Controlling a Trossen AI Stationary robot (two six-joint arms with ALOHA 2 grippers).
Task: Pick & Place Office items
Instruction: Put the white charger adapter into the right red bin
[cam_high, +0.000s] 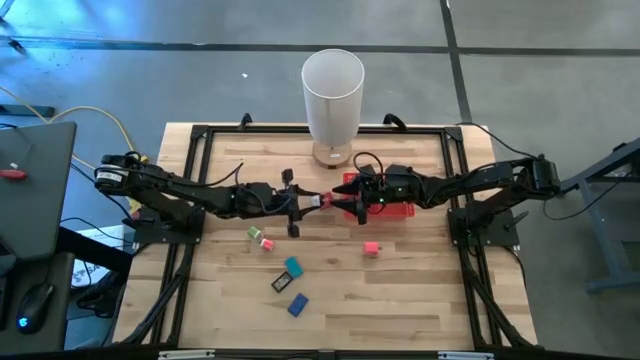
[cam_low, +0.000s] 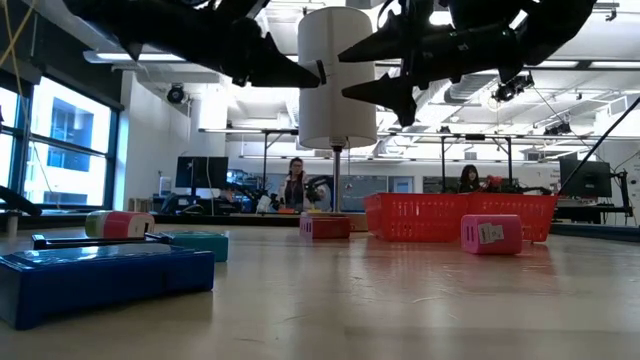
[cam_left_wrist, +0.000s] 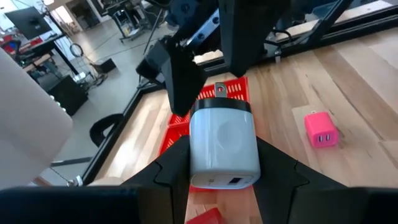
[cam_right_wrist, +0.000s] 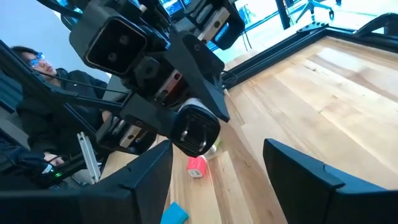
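The left tool (cam_left_wrist: 217, 168) clamps a white plug (cam_left_wrist: 222, 146) between its fingers, held above the surface. Facing it — close, not touching — the right tool (cam_right_wrist: 214, 171) stands open and holds nothing. Below the right tool's fingers lies a pink plug (cam_high: 371, 248); behind them, the red tray (cam_high: 400, 210).

red tray (cam_high: 400, 210) half hidden under right arm, charger's (cam_left_wrist: 224, 146) prongs visible

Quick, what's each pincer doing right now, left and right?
Left pincer: closed on the small white plastic plug-in charger, held above the table.
Right pincer: open, empty, facing the charger.
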